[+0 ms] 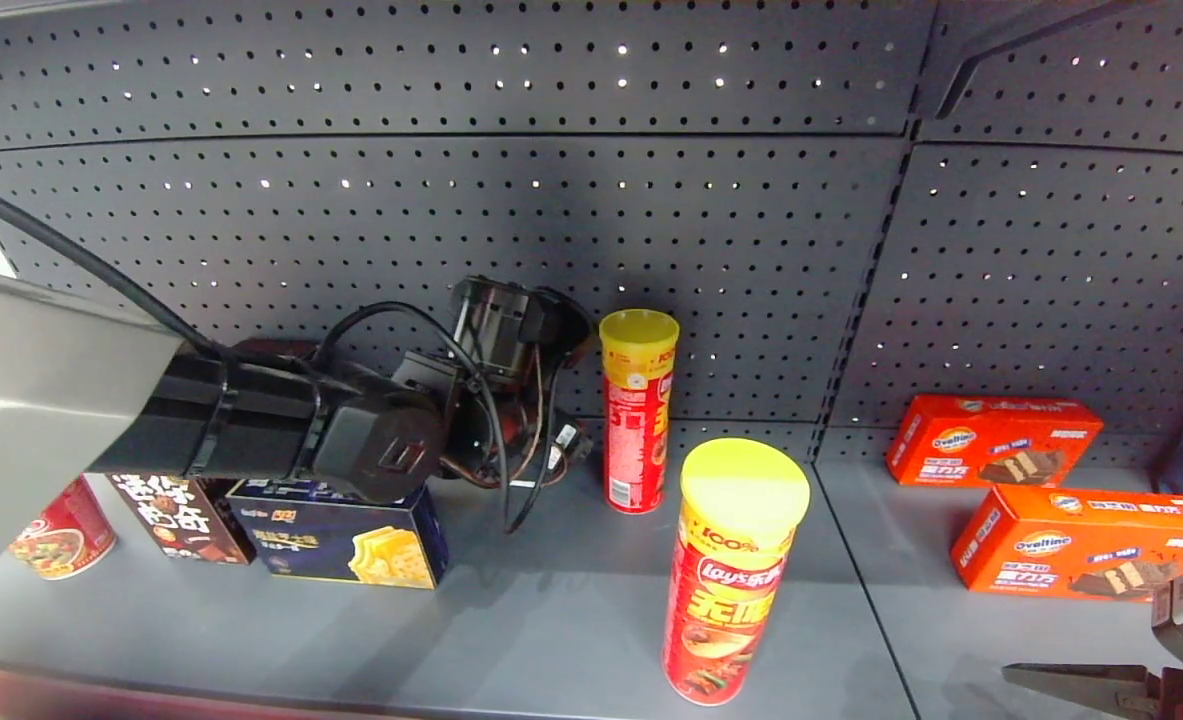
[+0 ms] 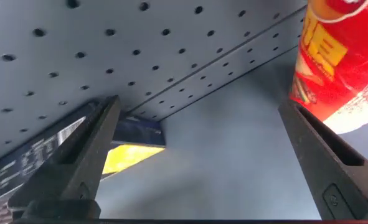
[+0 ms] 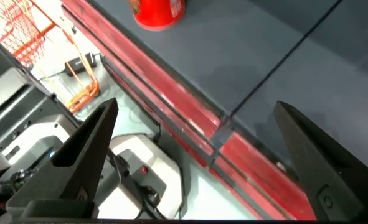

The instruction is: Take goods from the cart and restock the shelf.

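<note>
The tall red chip can with a yellow lid [image 1: 639,410] stood upright at the back of the grey metal shelf [image 1: 551,620], just beside the left gripper [image 2: 199,106], spread wide and empty; the right gripper [image 3: 196,106] gaped wide near the shelf's front edge

Head camera overlooks the shelf [image 1: 551,620]; both wrist cameras see it close.
</note>
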Robot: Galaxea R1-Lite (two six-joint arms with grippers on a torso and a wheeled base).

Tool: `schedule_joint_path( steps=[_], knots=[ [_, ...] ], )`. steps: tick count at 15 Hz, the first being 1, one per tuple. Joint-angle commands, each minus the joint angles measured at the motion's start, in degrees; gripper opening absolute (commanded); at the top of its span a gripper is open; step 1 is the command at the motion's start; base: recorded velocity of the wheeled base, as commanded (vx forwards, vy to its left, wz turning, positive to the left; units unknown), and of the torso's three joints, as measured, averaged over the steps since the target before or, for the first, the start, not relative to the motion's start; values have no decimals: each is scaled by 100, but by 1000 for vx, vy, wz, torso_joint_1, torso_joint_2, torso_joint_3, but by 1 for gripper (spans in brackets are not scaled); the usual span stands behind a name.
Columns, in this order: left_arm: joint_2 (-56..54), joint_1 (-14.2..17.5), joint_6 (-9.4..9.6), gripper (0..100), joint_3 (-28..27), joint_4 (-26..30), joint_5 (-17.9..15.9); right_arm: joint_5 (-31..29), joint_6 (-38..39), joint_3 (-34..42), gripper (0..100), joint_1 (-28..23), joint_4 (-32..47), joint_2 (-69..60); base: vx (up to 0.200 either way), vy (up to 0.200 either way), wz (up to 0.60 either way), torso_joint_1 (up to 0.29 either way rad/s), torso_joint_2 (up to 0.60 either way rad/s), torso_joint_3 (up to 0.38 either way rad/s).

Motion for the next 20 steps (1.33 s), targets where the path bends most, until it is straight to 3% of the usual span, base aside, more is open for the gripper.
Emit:
schedule_joint_path(
  steps=[1,7,10,20],
  knots=[
    [166,-1,-5,100,-99,-17,-13,2,-6,7,100,1,-30,89,0,0,0,0,0,0],
    [562,-63,-5,100,-486,-280,-65,2,-6,-19,100,10,-74,168,0,0,0,0,0,0],
    [641,-247,-5,100,-486,-430,-74,2,-6,-19,100,10,-74,168,0,0,0,0,0,0],
    [659,-353,4,100,-521,-395,-118,2,-15,-28,100,19,-74,168,0,0,0,0,0,0]
  ],
)
